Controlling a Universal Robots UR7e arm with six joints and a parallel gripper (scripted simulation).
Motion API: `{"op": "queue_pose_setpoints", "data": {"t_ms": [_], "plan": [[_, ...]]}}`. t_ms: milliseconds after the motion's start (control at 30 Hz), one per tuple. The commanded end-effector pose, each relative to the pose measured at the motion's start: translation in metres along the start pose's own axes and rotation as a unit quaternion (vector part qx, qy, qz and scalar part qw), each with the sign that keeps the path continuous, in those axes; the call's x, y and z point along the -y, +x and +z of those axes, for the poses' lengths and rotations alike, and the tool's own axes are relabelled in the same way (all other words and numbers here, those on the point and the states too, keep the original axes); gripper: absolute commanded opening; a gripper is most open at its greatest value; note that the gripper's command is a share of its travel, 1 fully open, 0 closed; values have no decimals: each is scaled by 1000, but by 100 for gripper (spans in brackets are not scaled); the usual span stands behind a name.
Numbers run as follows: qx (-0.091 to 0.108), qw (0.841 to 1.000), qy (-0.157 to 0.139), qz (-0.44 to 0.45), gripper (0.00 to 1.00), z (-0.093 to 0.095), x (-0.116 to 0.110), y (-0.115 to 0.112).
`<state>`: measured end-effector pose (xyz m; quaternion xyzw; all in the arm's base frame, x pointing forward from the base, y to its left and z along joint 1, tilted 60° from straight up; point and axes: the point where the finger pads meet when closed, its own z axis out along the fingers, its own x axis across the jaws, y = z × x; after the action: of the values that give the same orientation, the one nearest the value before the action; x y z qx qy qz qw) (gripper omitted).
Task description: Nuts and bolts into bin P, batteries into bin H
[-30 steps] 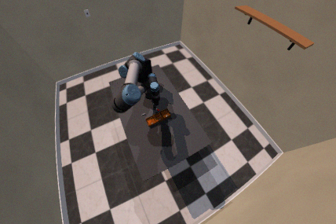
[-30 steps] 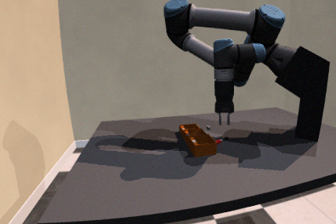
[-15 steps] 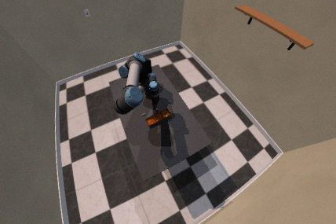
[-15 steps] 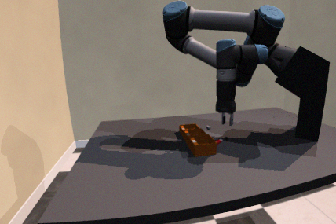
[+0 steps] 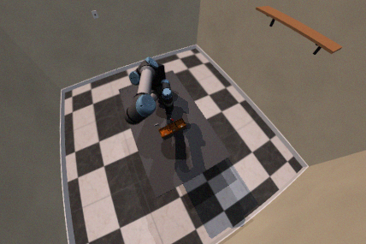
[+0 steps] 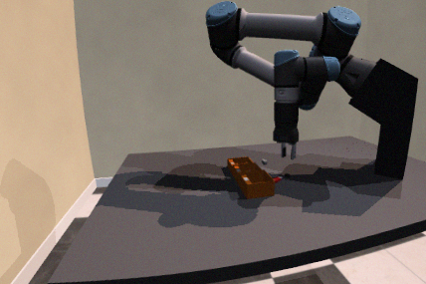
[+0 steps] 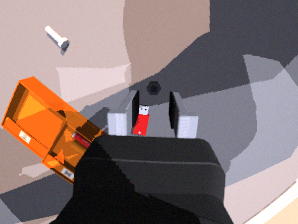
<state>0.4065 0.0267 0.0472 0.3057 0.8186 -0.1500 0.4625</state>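
My gripper (image 6: 289,155) (image 7: 154,102) is partly open and empty, above the table beside the bins. A dark hex nut (image 7: 153,88) lies just beyond the fingertips in the wrist view. A silver bolt (image 7: 56,37) (image 6: 264,161) lies farther off, at the upper left there. The orange bins (image 6: 260,190) (image 7: 36,146) stand joined in a row, left in the wrist view. A red battery (image 7: 80,139) lies in the nearer bin, whose label looks like H. The other label is unreadable now. The gripper body hides part of the bins.
A red USB stick (image 7: 142,123) (image 6: 277,179) with a metal plug lies on the table (image 6: 164,242), seen between the fingers in the wrist view, close to the bins. Arm shadows darken the table around the bins. A wall shelf (image 5: 299,28) is far away.
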Motion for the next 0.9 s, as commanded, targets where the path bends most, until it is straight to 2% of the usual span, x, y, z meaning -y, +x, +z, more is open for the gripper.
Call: {"op": "queue_pose_setpoints", "data": {"t_ms": [0, 567, 600, 667, 867], "plan": [[4, 997, -1, 79, 64, 0, 0, 0], [4, 997, -1, 78, 64, 0, 0, 0], [1, 1000, -1, 24, 64, 0, 0, 0], [4, 997, -1, 74, 64, 0, 0, 0], [4, 997, -1, 79, 64, 0, 0, 0]]}}
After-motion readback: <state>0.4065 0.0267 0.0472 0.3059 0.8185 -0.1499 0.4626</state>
